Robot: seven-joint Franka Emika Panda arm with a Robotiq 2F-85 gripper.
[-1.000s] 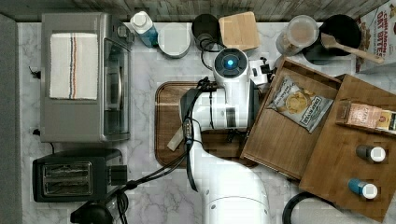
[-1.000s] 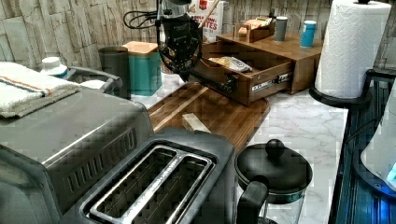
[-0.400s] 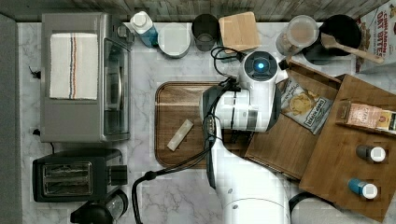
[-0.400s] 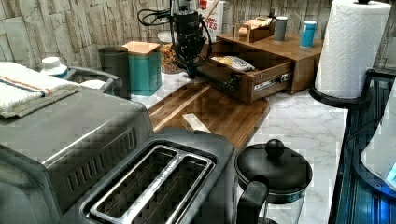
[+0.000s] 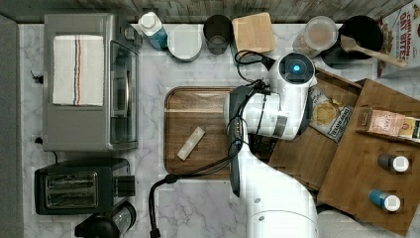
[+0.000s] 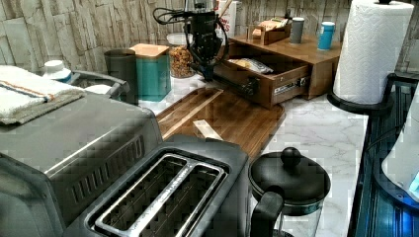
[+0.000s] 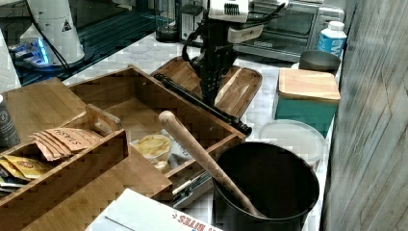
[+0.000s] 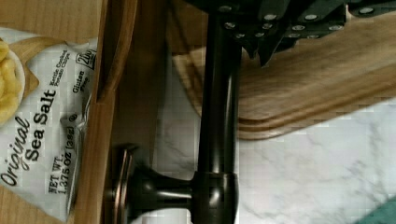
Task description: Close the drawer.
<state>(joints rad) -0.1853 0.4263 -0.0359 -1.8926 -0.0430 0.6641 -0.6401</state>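
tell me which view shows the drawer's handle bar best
The wrist view: the dark handle bar runs close up along the drawer front, with its mount post clear. The right view shows it as a thin dark rod in front of the gripper; the left view shows one small mount.

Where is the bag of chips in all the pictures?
Top view: the bag of chips lies in the open drawer, beside the robot's white wrist.
Left view: the bag lies inside the drawer, behind its front panel.
Right view: it lies in the drawer's near corner.
Wrist view: it lies behind the drawer front.
Shared landmark: the drawer's dark bar handle.
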